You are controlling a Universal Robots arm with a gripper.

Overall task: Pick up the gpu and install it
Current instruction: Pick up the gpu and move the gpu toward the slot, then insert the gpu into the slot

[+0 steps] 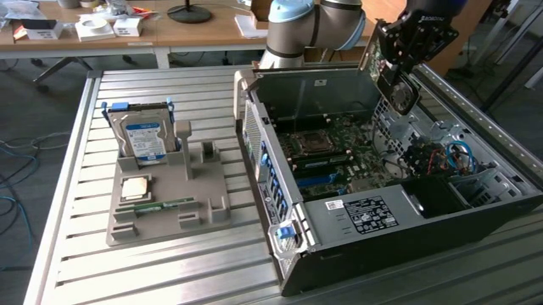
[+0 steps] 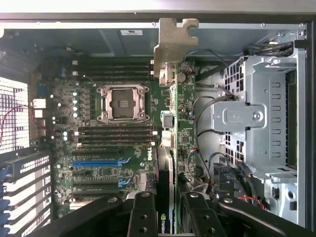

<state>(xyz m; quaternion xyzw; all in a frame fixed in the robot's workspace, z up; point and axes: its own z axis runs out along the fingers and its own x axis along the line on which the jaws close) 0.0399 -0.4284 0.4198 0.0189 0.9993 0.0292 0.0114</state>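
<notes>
The gpu [image 1: 397,86] is a dark card with a round fan, hanging upright over the far right corner of the open computer case [image 1: 357,216]. My gripper [image 1: 405,54] is shut on its upper edge. In the wrist view the gpu [image 2: 168,148] appears edge-on between the two black fingers [image 2: 143,217], and my gripper [image 2: 169,212] is closed around it. Its pale metal bracket [image 2: 174,47] sticks up above the case. Below the card lies the green motherboard [image 2: 98,163] with its blue slots [image 2: 96,162].
A grey fixture tray [image 1: 199,206] on the slatted metal table [image 1: 170,273] holds an upright hard drive [image 1: 144,138], a processor chip [image 1: 136,189] and a green memory stick [image 1: 157,206]. Inside the case are the processor socket [image 2: 122,102] and a silver drive cage [image 2: 256,116] with cables.
</notes>
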